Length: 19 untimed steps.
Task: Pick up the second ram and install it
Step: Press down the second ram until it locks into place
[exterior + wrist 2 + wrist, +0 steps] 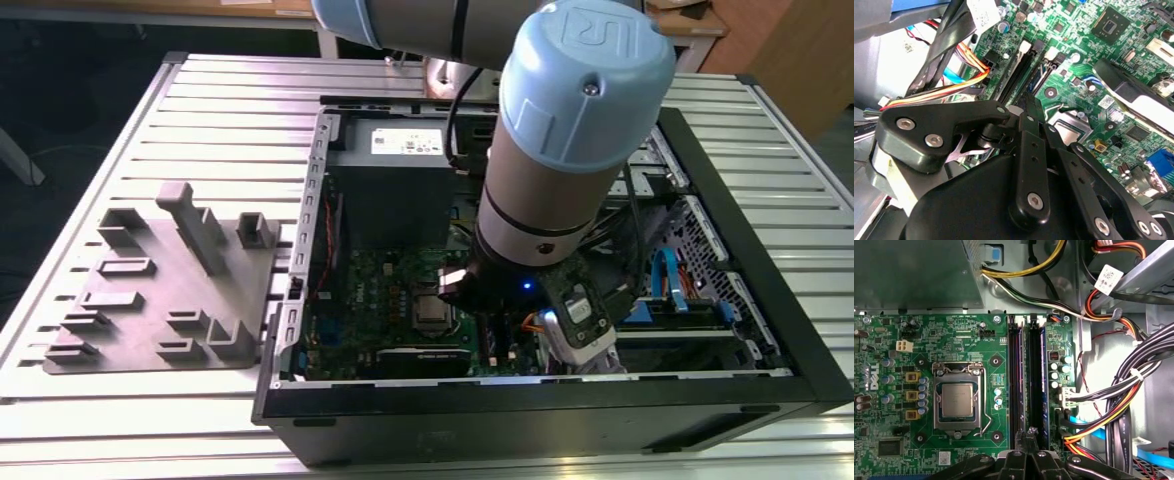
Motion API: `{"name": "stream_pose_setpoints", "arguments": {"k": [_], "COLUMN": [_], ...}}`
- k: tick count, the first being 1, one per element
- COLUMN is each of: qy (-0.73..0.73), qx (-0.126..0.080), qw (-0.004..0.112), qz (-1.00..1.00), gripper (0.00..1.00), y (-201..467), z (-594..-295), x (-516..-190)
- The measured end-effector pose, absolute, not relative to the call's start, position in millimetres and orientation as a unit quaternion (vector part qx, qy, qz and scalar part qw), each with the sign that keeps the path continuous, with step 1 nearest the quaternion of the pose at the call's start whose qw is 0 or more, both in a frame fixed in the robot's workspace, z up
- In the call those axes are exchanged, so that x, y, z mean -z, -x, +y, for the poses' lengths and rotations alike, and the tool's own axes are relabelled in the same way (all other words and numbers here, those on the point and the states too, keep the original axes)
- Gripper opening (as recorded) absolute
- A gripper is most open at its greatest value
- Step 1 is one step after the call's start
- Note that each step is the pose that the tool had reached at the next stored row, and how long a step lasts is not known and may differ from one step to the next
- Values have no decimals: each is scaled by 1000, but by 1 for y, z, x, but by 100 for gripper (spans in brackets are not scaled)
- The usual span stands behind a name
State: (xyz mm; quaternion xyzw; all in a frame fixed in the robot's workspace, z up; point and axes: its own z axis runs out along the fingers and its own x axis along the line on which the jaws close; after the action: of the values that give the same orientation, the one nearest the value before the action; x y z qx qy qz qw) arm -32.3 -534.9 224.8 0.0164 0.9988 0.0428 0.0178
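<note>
In the first wrist view, long black memory slots (1015,375) run side by side to the right of the processor socket (956,402). A slim dark stick with a bluish edge, the ram (1040,370), stands seated in the slot nearest the cable bundle. My gripper (1026,432) hangs over the near end of these slots with its black fingertips pressed together and nothing between them. In the second wrist view the gripper (1027,102) points down at the same slots (1019,70). The grey holder block (160,290) lies outside the case on the exterior view's left, with no stick in it.
The open computer case (747,250) surrounds the green motherboard (387,290). Bundles of black, orange and yellow cables (1124,405) crowd the side beyond the slots. The power supply box (914,275) stands at the far end. The arm's wrist (561,150) hangs over the case's middle.
</note>
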Motion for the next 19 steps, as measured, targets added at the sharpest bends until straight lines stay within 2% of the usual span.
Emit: {"name": "stream_pose_setpoints", "arguments": {"k": [19], "qy": [-16], "qx": [-43], "qw": [18], "qz": [999], "gripper": [7], "y": [32], "z": [-535], "x": [-221]}}
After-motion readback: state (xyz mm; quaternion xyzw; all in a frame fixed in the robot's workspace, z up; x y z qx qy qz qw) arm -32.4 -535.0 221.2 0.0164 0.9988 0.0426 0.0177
